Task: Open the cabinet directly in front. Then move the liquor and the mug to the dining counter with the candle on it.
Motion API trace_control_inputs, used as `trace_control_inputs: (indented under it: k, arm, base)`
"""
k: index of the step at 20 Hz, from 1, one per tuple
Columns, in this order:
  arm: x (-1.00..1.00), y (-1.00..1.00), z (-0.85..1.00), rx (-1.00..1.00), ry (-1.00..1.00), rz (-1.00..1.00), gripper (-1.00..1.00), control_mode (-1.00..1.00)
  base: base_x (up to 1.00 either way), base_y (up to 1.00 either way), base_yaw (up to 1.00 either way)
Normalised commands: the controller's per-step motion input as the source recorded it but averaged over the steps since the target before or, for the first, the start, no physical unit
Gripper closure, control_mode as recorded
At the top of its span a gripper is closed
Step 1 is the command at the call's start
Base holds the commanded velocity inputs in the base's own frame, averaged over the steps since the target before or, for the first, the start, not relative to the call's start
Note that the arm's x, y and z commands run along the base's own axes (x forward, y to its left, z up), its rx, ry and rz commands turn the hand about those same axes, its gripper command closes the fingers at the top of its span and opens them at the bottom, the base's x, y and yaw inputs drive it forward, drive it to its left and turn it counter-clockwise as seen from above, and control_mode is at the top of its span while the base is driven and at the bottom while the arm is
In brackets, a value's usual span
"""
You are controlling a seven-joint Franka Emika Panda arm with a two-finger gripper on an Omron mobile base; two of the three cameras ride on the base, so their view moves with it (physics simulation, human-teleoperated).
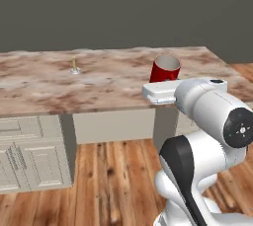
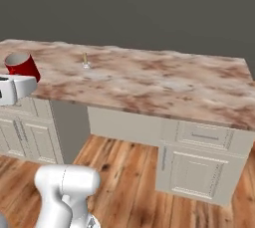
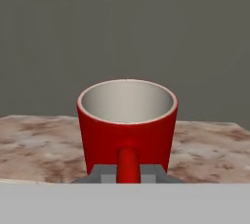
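Step in hand: the mug (image 3: 127,125) is being delivered to the dining counter (image 1: 113,84); judged from the scene, this is the placing part of the task.
Gripper: the gripper (image 3: 128,173) is seen closed tight on the mug's handle, the two dark fingers (image 3: 100,174) pressed against it from either side.
Mug position: the red mug is held at the near edge of the counter, tilted in both base views; whether its base touches the stone cannot be told.
Candle: the candle (image 1: 74,66) stands upright further back on the same counter, well apart from the mug.
Liquor: nothing can be said of where it is.
Next move: the mug would need to be brought level and lowered until its base rests flat on the stone, then the fingers parted and the hand drawn back along the handle.
Risk: if released while tilted, the mug may tip or roll off the edge.
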Motion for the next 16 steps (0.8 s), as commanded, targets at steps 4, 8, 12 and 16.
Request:
trace_control_inputs:
  k: [4,8,12,16]
  arm:
    - [0.00,0.00,0.00,0.00,0.00,0.00,1.00,1.00]
    - [0.00,0.00,0.00,0.00,0.00,0.00,1.00,1.00]
    - [0.00,0.00,0.00,0.00,0.00,0.00,1.00,1.00]
    - [0.00,0.00,0.00,0.00,0.00,0.00,1.00,1.00]
  base:
    - [0.38,1.00,-0.05]
    - [0.42,1.00,-0.06]
    - [0.52,1.00,-0.08]
    - [0.62,1.00,-0.17]
